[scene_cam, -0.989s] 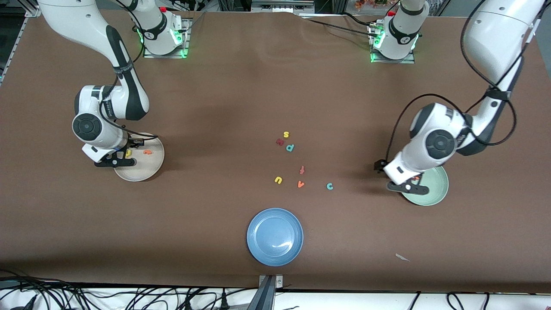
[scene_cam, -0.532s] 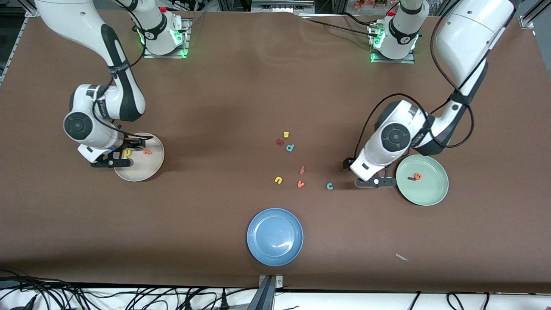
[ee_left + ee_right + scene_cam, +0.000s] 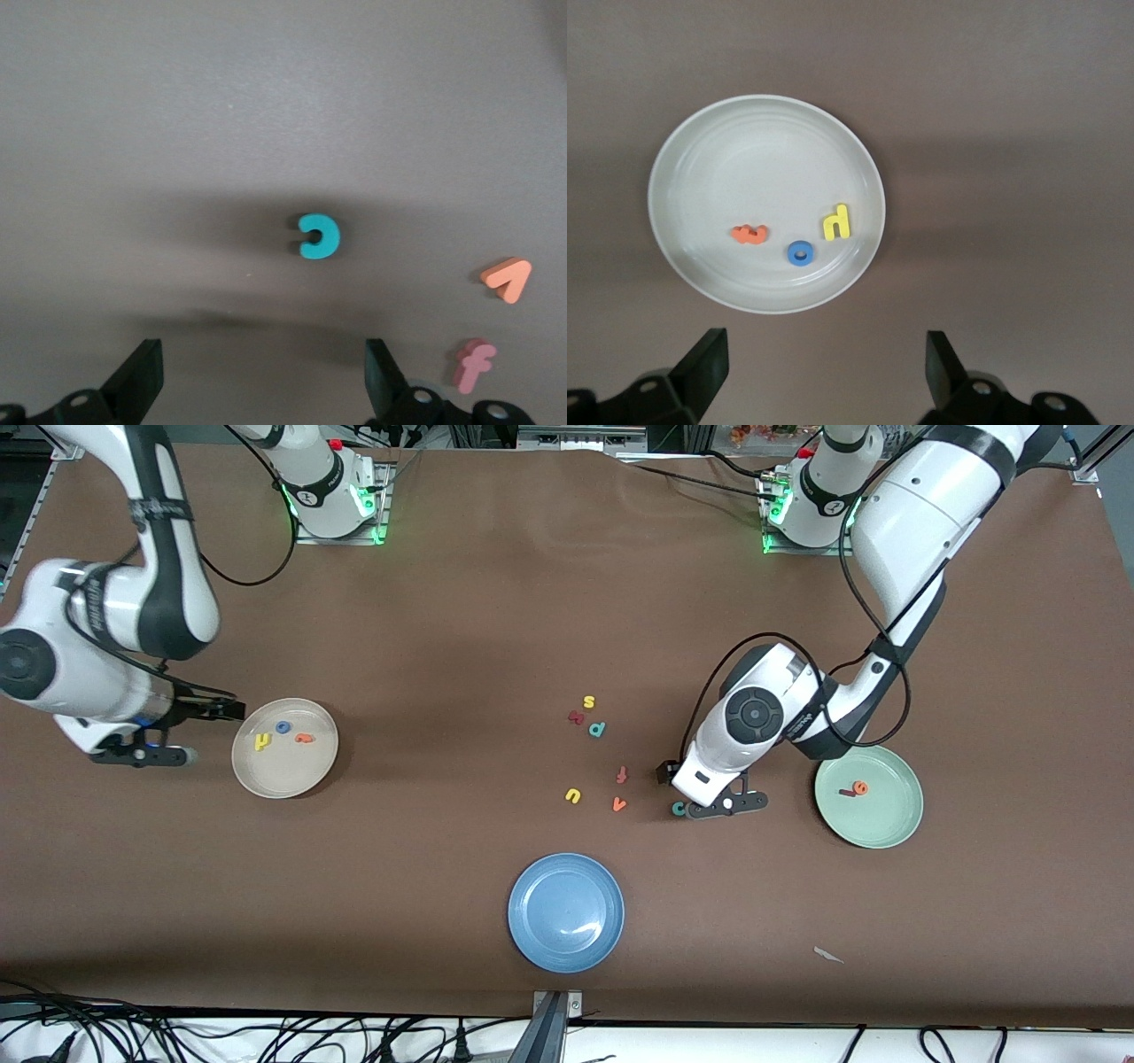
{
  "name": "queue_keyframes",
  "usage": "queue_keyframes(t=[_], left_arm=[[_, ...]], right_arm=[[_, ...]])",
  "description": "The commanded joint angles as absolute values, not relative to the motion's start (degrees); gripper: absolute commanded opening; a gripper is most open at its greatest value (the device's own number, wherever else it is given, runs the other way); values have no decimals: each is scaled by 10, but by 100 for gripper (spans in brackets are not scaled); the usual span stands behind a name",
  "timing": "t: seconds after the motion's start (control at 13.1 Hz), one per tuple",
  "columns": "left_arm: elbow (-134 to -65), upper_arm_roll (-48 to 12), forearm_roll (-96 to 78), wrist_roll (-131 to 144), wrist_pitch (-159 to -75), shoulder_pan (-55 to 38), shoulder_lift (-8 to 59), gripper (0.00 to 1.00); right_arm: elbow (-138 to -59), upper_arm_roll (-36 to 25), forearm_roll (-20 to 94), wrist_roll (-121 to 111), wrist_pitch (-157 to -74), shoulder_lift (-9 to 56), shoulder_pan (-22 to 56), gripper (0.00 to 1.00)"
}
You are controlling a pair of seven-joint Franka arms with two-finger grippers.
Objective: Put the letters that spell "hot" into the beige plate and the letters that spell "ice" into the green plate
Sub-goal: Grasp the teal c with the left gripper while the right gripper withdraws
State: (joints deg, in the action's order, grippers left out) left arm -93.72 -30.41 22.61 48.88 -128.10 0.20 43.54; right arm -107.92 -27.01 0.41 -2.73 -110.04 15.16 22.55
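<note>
Jaws of both arms stand spread wide and empty. Left gripper (image 3: 719, 804) hangs low over the worktop (image 3: 496, 602), right by the teal "c" (image 3: 679, 808), which lies bare on the surface between the orange "v" (image 3: 619, 804) and the green plate (image 3: 869, 796). That plate carries the orange "e" (image 3: 859, 786) and the dark red "i" (image 3: 847, 793). Right gripper (image 3: 142, 756) hovers just off the beige plate (image 3: 284, 747), toward the right arm's end of the worktop; in that plate lie the yellow "h" (image 3: 262, 740), blue "o" (image 3: 283, 727) and orange "t" (image 3: 304, 737).
</note>
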Motion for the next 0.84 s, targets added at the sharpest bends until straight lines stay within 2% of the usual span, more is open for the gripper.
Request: queue_keyframes(t=[0.0,0.3,0.46,0.53,0.68,0.76], left_arm=[[-873,-285,222,508,-1276,-30,475,100],[-827,-246,223,519,-1276,-69,507,98],[-827,-241,223,517,-1277,-69,510,89],[-827,-240,223,517,-1277,-69,511,82],[-826,-240,223,517,-1277,-70,514,69],[-822,-240,223,518,-1277,-70,516,67]], right_arm=[[-1038,-268,14,-16,-1051,136,224,99],[-919,-282,11,-17,-930,127,223,99],[-857,-288,8,-18,-874,127,224,99],[-828,-287,11,-17,-859,128,224,99],[-803,-285,10,-9,-861,134,229,99],[-802,-282,12,23,-864,134,230,99]])
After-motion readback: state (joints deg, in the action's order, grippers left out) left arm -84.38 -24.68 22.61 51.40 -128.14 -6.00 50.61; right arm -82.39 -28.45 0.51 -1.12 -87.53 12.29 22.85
